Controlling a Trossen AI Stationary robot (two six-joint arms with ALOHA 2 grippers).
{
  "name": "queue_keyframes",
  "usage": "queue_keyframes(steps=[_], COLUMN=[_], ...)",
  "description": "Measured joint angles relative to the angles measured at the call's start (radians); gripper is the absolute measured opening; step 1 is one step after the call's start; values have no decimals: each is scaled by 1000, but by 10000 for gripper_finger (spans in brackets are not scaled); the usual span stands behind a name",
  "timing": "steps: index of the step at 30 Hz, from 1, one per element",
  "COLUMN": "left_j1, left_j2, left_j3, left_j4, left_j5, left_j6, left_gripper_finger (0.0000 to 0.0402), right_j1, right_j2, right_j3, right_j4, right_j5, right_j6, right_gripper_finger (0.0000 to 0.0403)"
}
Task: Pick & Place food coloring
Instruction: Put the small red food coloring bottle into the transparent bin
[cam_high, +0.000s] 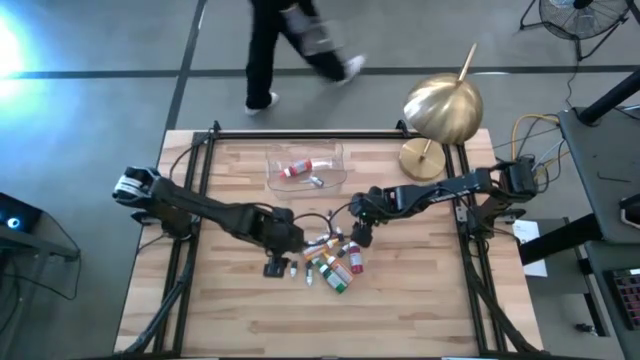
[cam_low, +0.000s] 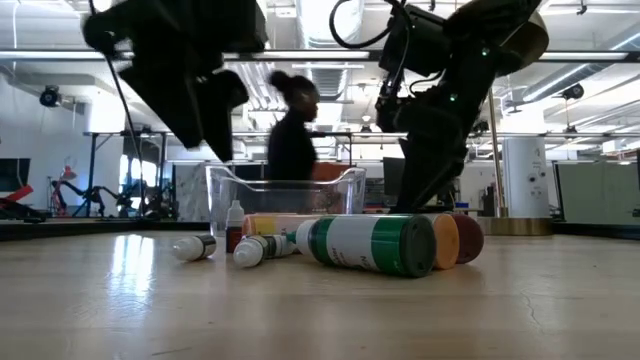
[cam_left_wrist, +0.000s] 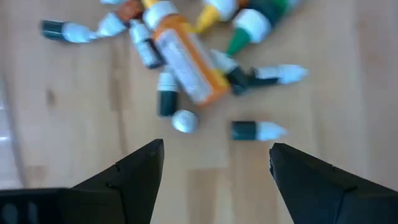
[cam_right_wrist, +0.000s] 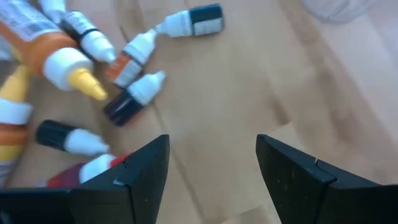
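My left hand (cam_high: 277, 267) hangs well above the wooden surface (cam_high: 420, 300) at the near-left edge of the food coloring (cam_high: 330, 262) pile, fingers spread apart with nothing between them. Past its fingertips (cam_left_wrist: 140, 168) in the left wrist view I see bare wood, and just beyond lie a dark bottle with a white cap (cam_left_wrist: 256, 130), the round white top of an upright dropper bottle and a larger orange bottle (cam_left_wrist: 189, 59) among the small droppers.

My right hand (cam_high: 362, 236) sits at the far-right side of the same pile, also spread open and holding nothing. In the right wrist view bare wood lies between its fingers (cam_right_wrist: 140, 174); ahead lie a dark bottle with a white tip (cam_right_wrist: 132, 99), another (cam_right_wrist: 193, 22) and an orange bottle with a yellow nozzle (cam_right_wrist: 59, 56).

Most of the bottles lie scattered on their sides in the middle of the surface. Farther back stands a clear plastic tray (cam_high: 338, 172) with a red bottle (cam_high: 295, 169) in it, and a brass lamp (cam_high: 441, 112) to its right. A person (cam_high: 290, 40) walks past behind the surface
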Motion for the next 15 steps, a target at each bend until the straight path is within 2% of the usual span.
queue_keyframes(steps=[3, 7, 15], left_j1=[2, 2, 6], left_j2=[29, 58, 126], left_j3=[-19, -44, -49], left_j4=[43, 101, 163], left_j5=[-76, -79, -93], left_j6=[23, 34, 26], left_gripper_finger=[266, 266, 246], right_j1=[32, 67, 104], right_j2=[0, 0, 0], right_j3=[0, 1, 11], right_j4=[-8, -32, -110], right_j5=[6, 51, 54], right_j6=[24, 62, 220], right_gripper_finger=[233, 233, 233])
